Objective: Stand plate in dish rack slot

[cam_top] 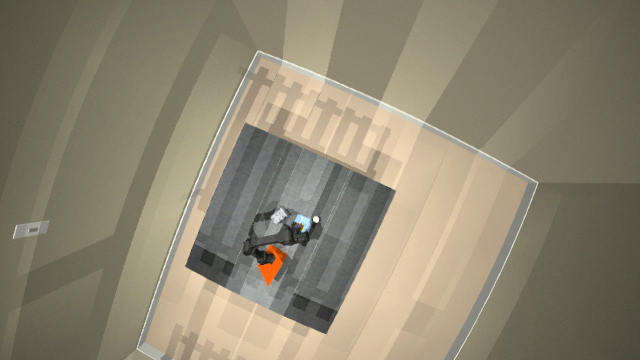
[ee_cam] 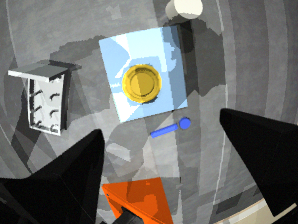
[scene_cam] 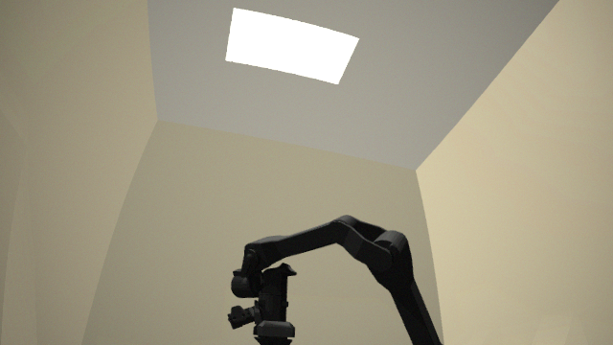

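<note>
Your gripper [ee_cam: 162, 163] hangs over the desk [ee_cam: 80, 3] with its two dark fingers spread wide apart and nothing between them; the plate is not in its grasp. Take the plate [ee_cam: 141, 83] as your landmark: it is the yellow disc lying flat on a pale blue mat [ee_cam: 116, 56], squarely in the middle of that mat, above the gap between your fingers in the wrist view. Nearest you, below the plate and at the bottom of that view, sits an orange wedge [ee_cam: 149, 209], with part of the arm crossing its lower left corner. Just below the plate, off the mat's lower edge, lies a small blue spoon [ee_cam: 172, 128], apart from both mat and wedge. Left of the plate, well apart from it, stands the grey rack [ee_cam: 48, 99], its rails seen from above. Beyond the plate, up and to the right and just off the mat's corner, is a cream cup [ee_cam: 186, 4]. From the top view, the arm [cam_top: 280, 239] reaches from beside the wedge [cam_top: 271, 267] out over the mat [cam_top: 301, 219], with the rack [cam_top: 278, 215] beside it. The exterior view shows only the arm [scene_cam: 335, 240] bent over, wrist pointing down, against the walls.
</note>
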`<state>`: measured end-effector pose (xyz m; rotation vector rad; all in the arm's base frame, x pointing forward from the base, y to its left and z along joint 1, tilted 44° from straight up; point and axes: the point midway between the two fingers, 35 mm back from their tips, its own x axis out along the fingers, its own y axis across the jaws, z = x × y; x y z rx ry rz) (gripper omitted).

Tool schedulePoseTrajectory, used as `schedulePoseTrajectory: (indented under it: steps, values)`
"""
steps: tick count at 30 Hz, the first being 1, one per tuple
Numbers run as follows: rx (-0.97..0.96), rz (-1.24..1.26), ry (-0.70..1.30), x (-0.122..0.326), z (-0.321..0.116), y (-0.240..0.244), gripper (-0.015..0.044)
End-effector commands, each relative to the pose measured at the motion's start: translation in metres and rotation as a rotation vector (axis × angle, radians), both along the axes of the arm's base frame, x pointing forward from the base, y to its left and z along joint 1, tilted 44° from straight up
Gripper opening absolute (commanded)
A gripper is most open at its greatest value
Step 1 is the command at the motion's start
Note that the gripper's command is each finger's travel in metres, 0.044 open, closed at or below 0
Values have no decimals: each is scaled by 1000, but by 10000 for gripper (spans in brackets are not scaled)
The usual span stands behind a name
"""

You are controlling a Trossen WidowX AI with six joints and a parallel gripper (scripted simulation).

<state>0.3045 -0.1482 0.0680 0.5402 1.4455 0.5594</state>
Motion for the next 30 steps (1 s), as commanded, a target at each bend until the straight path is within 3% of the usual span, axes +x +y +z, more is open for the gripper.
schedulePoseTrajectory:
  steps: [1,6,15,30]
  values:
    - [51,20,-22,-6,-5,-4,400]
    - [50,19,-22,-4,-11,1,400]
    - [54,20,-24,-5,-81,77,400]
    - [54,19,-24,-4,-93,87,400]
